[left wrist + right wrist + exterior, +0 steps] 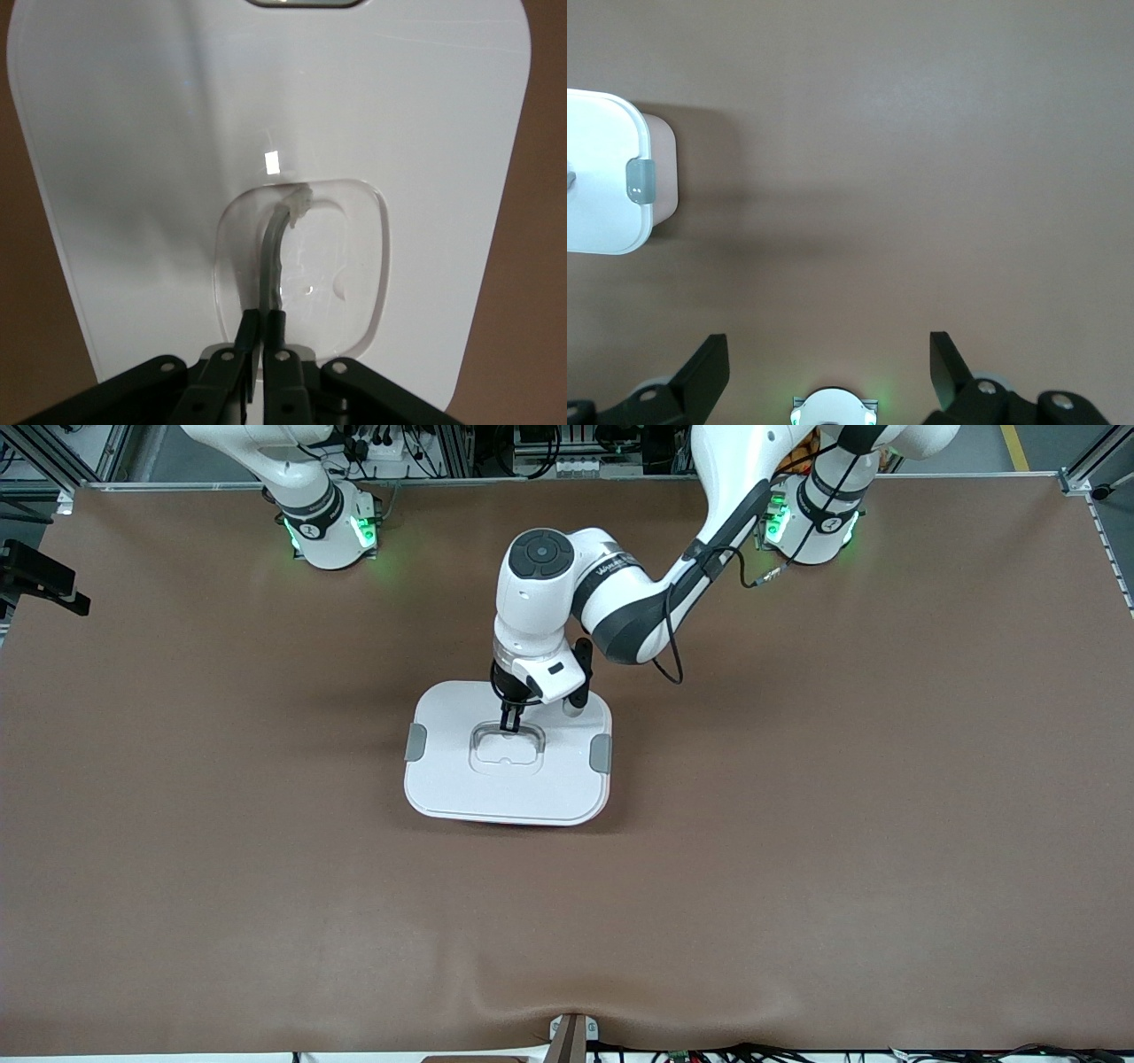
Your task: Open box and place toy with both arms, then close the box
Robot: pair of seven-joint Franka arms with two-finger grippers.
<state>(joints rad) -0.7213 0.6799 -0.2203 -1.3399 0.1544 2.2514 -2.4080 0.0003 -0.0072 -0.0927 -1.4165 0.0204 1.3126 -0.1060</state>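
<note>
The box [509, 779] stands closed in the middle of the table, its white lid on and its grey side clips [415, 741] down. My left gripper [510, 726] is on the lid, shut on the clear-grey handle [507, 746]. In the left wrist view the fingers [251, 323] pinch the raised handle strip [275, 248] over the lid's recess. My right gripper [828, 350] is open and empty, high over the bare table near its own base [833, 407]; its fingers show at the far left edge of the front view. The box [598, 177] shows in the right wrist view, with its pink wall [663, 168]. The toy is out of view.
The brown table cover [797, 824] spreads all round the box. The black gripper at the right arm's end is held above the table. A small bracket [571, 1036] stands at the edge nearest the front camera.
</note>
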